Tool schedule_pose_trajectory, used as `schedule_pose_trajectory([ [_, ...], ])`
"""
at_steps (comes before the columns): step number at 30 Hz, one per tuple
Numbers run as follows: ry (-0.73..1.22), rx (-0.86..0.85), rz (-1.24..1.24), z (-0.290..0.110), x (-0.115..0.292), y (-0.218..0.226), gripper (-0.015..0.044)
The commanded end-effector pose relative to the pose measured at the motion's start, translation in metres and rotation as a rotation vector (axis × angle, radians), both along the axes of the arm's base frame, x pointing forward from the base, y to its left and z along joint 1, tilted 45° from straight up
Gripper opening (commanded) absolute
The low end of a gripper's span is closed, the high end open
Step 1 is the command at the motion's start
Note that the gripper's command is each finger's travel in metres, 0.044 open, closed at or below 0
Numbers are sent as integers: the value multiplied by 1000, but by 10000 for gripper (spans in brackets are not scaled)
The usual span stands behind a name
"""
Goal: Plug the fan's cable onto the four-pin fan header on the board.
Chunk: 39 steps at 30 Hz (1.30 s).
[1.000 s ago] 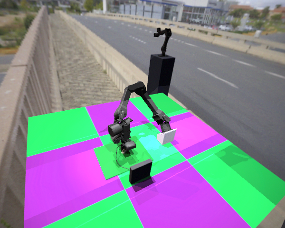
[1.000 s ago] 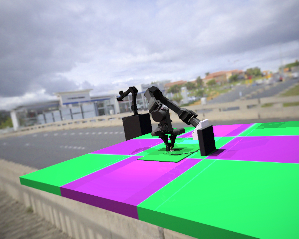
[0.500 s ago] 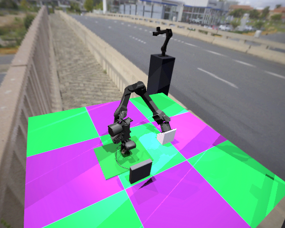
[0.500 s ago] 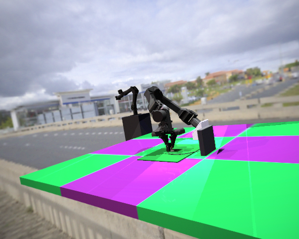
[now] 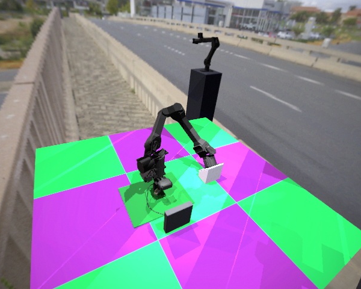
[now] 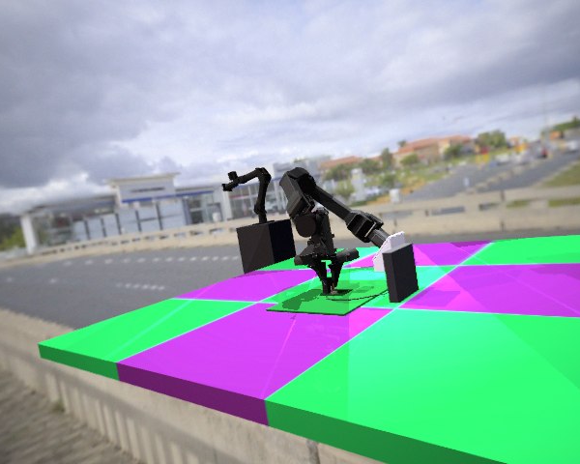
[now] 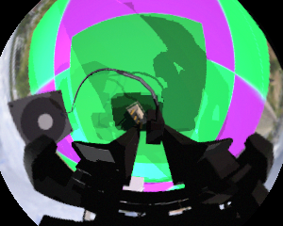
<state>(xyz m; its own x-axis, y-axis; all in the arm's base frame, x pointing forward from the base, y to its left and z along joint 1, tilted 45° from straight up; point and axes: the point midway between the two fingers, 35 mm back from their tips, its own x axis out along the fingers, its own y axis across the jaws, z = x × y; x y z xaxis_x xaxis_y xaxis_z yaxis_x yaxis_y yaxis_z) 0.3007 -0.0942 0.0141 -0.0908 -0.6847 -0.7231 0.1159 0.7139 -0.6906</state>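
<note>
The plug [image 7: 137,111] is clenched in the gripper [image 7: 148,127], which is pointed straight down at the green board [image 5: 133,214]. The four-pin header can be made out just beside the plug. The cable [image 7: 91,78] is looped back toward the fan [image 5: 177,217].

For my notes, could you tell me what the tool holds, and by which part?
The tool is shut on the fan cable's plug, gripping its sides.

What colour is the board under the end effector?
Green, a darker flat green board, seen best in the top view.
</note>
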Motion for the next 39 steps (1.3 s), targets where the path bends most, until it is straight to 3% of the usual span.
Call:
schedule_pose_trajectory([
  [1,2,-22,-7,5,-2,-6,0],
  [23,2,-22,-7,5,-2,-6,0],
  [31,-37,-28,-54,38,-5,37,210],
  [39,-46,-30,-64,34,-9,33,420],
])
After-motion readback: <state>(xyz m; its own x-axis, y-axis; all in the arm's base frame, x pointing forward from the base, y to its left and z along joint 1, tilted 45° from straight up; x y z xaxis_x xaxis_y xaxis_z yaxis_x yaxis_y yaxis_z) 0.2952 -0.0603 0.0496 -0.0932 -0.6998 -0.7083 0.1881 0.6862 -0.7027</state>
